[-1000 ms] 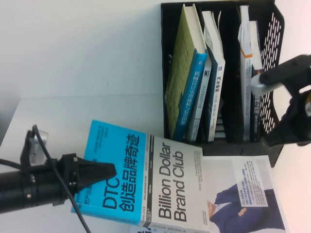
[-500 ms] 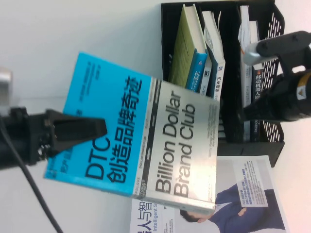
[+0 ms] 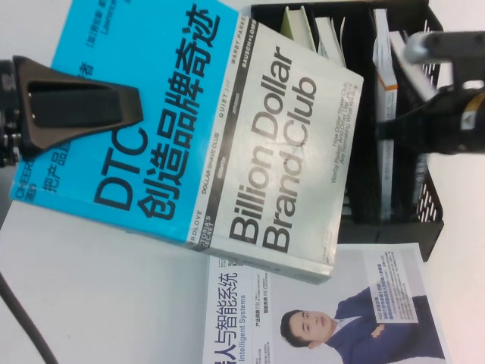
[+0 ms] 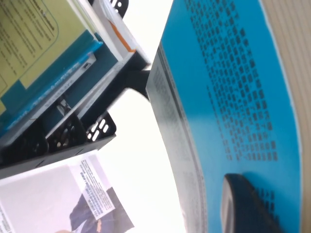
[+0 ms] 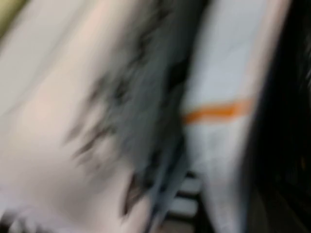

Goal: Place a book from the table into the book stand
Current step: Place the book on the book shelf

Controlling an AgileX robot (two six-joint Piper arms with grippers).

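The book (image 3: 227, 136), half bright blue and half light grey with "DTC" and "Billion Dollar Brand Club", hangs high above the white table (image 3: 98, 303). It is tilted and overlaps the left part of the black book stand (image 3: 428, 220). My left gripper (image 3: 129, 105) is shut on its blue half, one black finger lying across the cover. In the left wrist view the book (image 4: 233, 97) fills the right side, with a fingertip (image 4: 243, 204) pressed on it. My right gripper (image 3: 409, 121) reaches into the stand's right slot among the upright books.
A white book with a suited man's portrait (image 3: 341, 311) lies flat on the table in front of the stand. A green-covered book (image 3: 297, 23) and several others stand in the slots. The right wrist view shows a blurred white book with an orange stripe (image 5: 218, 111).
My left gripper has lifted the book off the table, up and toward the stand, uncovering the portrait book. My right gripper has moved up and left into the stand's right slot.
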